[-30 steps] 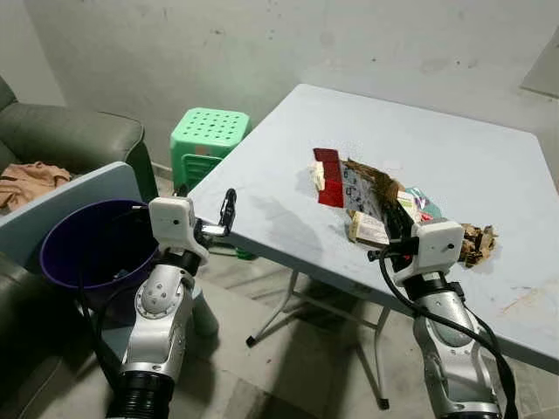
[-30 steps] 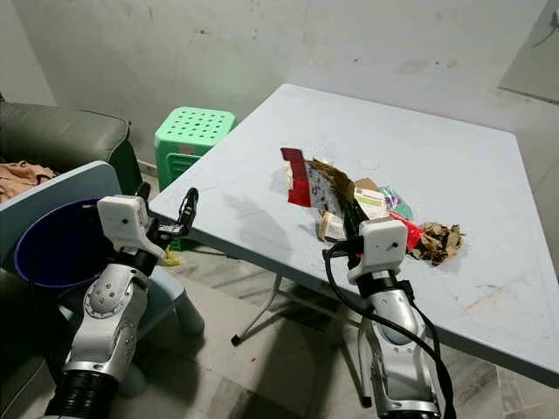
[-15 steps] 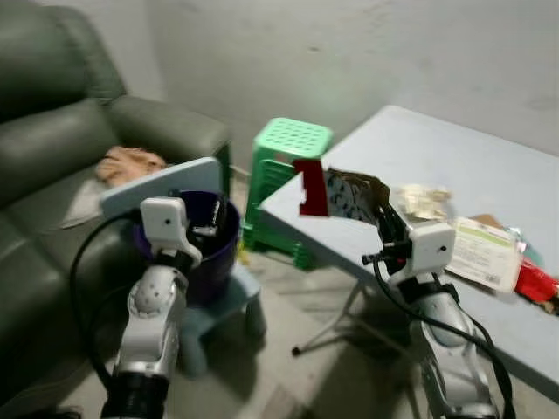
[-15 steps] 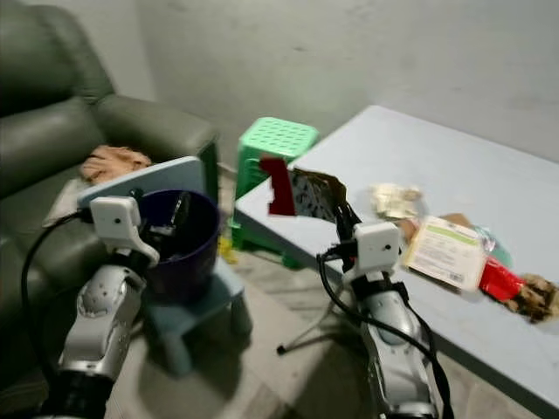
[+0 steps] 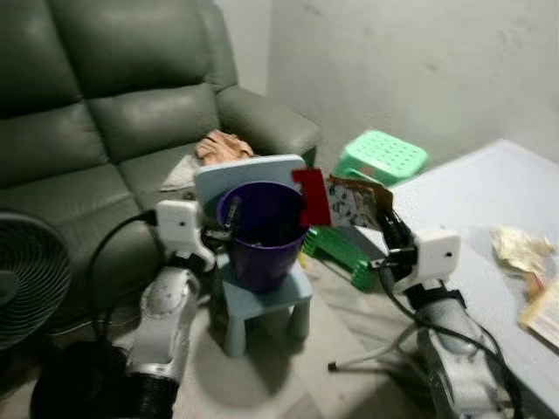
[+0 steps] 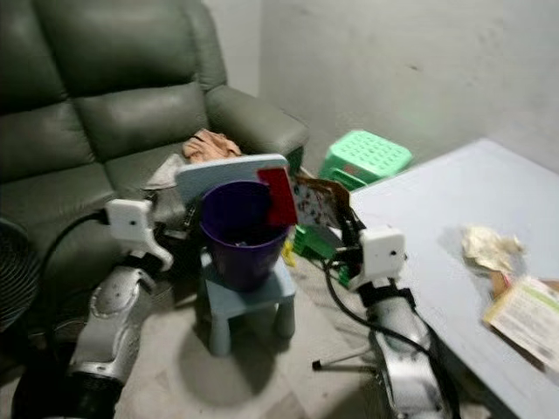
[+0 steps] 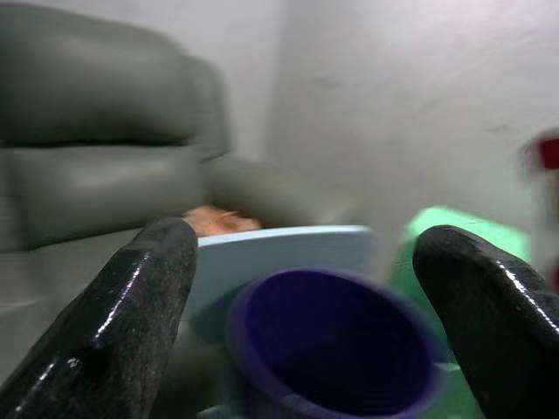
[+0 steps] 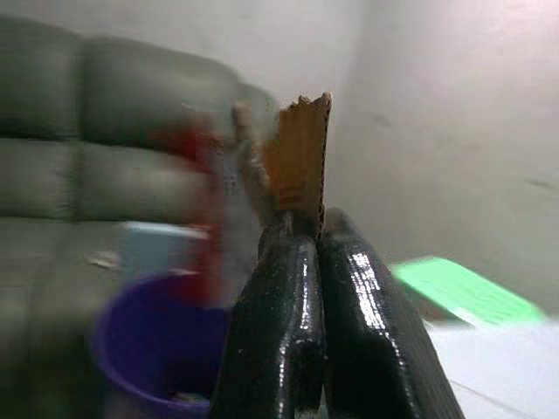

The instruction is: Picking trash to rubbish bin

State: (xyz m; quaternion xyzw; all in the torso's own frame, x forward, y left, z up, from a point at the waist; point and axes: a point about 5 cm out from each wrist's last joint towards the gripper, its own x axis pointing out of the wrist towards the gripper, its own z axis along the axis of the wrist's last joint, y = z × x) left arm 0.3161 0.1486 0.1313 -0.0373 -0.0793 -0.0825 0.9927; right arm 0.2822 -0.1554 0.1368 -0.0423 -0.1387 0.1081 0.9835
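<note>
Beside the purple plastic bin (image 5: pixel 262 229) on a small blue stool (image 5: pixel 262 297): right gripper (image 5: pixel 390 229) clamped on torn red-ended cardboard packet (image 5: pixel 339 198), just short of the rim. Left gripper (image 7: pixel 306 297) spread, empty. Advice: carry over the mouth before releasing. Right wrist view exposes corrugated edge; head views show table litter (image 6: pixel 489 249).

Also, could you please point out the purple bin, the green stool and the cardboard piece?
purple bin (image 5: pixel 262 253), left eye view, front wall.
green stool (image 6: pixel 367 154), right eye view, perforated seat.
cardboard piece (image 5: pixel 349 202), left eye view, printed face.
</note>
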